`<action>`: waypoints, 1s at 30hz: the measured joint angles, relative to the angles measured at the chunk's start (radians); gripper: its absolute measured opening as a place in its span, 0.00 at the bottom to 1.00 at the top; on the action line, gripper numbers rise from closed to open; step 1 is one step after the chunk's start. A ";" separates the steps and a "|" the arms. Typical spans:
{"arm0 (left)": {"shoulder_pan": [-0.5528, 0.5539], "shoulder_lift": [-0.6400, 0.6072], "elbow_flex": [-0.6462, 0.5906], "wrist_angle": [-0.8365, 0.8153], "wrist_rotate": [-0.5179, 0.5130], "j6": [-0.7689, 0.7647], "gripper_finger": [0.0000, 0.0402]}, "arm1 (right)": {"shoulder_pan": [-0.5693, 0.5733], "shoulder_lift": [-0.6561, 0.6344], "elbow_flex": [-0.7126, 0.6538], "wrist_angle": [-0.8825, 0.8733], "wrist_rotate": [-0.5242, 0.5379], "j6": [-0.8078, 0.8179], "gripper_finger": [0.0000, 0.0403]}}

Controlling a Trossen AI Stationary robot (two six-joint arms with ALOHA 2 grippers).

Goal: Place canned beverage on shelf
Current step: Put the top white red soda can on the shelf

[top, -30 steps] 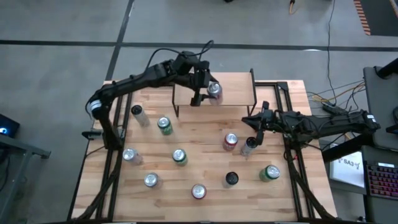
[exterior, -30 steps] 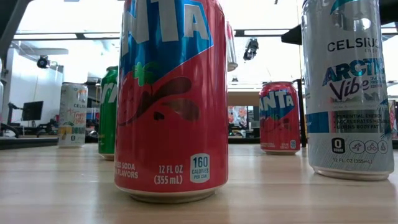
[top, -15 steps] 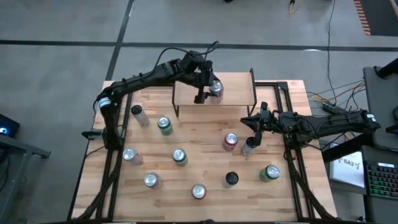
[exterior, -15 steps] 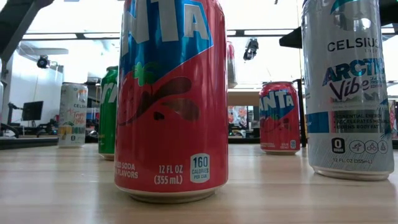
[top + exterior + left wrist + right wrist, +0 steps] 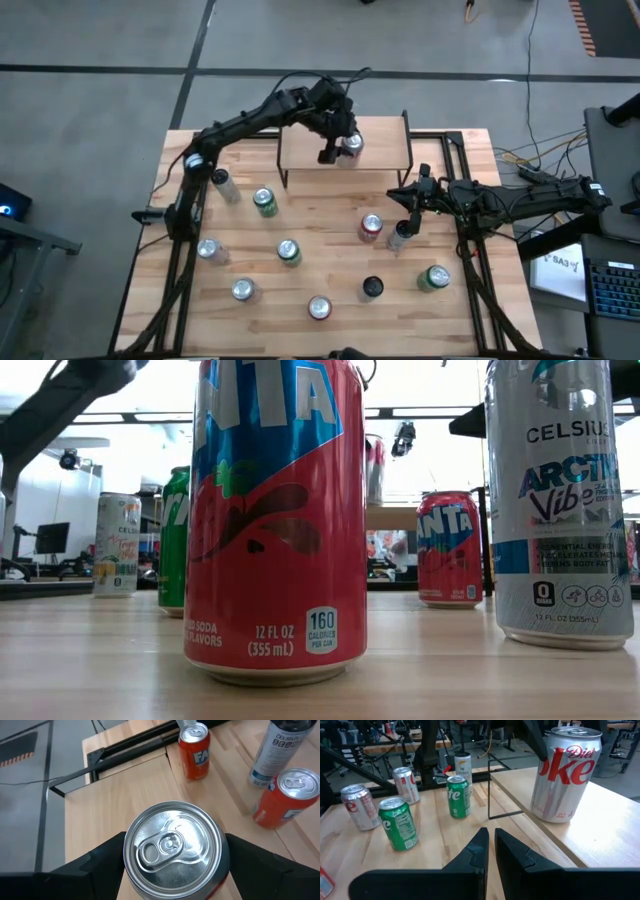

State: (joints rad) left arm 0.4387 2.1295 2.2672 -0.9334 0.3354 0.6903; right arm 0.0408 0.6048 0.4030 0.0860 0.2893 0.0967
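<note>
Butcher-block tabletop (image 5: pixel 330 250) carried scattered cans. At left, the left gripper (image 5: pixel 345 148) clasped the Diet Coke can (image 5: pixel 351 146) standing on the shelf (image 5: pixel 385 150). Rightward, the right gripper (image 5: pixel 404 228) hovered, fingers closed, empty.

Grey floor (image 5: pixel 100 40) is surrounding the table (image 5: pixel 330 270). A desk with keyboard (image 5: pixel 612 290) is standing at right. Ceiling lights (image 5: pixel 90 418) are glowing behind.
</note>
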 joint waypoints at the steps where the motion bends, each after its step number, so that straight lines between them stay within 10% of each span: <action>1: 0.000 0.014 0.023 -0.013 0.003 0.001 0.71 | 0.000 0.000 0.000 0.000 0.000 0.000 0.06; 30: 0.005 0.056 0.074 -0.020 0.022 0.027 0.83 | 0.000 0.000 0.000 -0.002 0.000 0.001 0.06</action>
State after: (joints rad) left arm 0.4435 2.1857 2.3409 -0.9531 0.3572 0.7170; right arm 0.0406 0.6048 0.4030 0.0837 0.2893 0.0975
